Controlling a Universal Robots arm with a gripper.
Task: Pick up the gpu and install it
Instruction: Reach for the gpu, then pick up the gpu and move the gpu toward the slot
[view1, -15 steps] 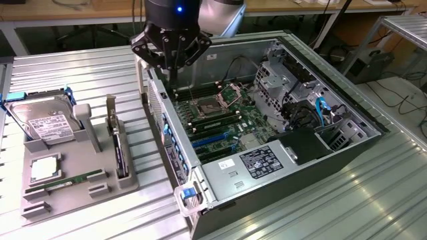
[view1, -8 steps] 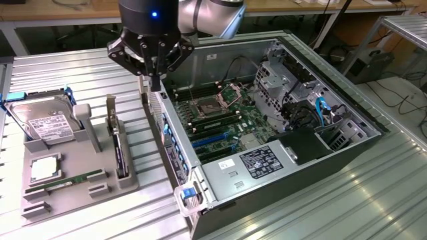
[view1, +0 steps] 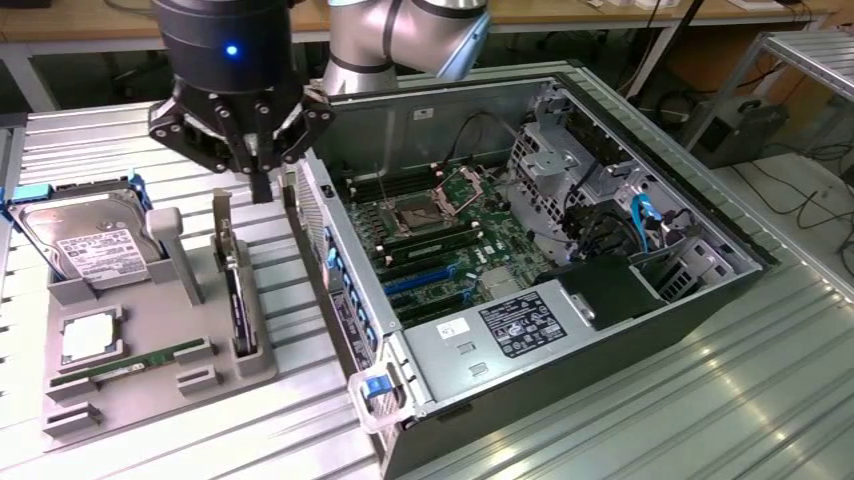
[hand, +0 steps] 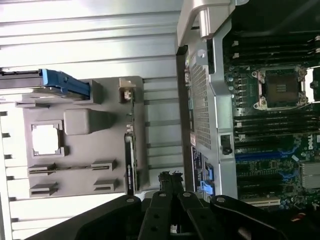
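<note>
The gpu (view1: 238, 292) is a thin dark card standing on edge in a slot of the grey holder (view1: 160, 390), at the exterior view's left, with its silvery bracket end farthest from the camera. In the wrist view the gpu (hand: 130, 152) shows edge-on as a dark strip on the holder (hand: 82, 122). My gripper (view1: 260, 188) hangs shut just above and beyond the card's bracket end, between the holder and the computer case (view1: 534, 260), holding nothing. The wrist view shows its closed fingertips (hand: 170, 176) apart from the card.
The open case holds a motherboard (view1: 454, 240) with blue expansion slots (view1: 416, 280). On the holder sit a hard drive (view1: 87, 245), a square chip (view1: 87, 340) and a green memory stick (view1: 134, 362). The ribbed metal table (view1: 694, 400) extends toward the exterior view's right.
</note>
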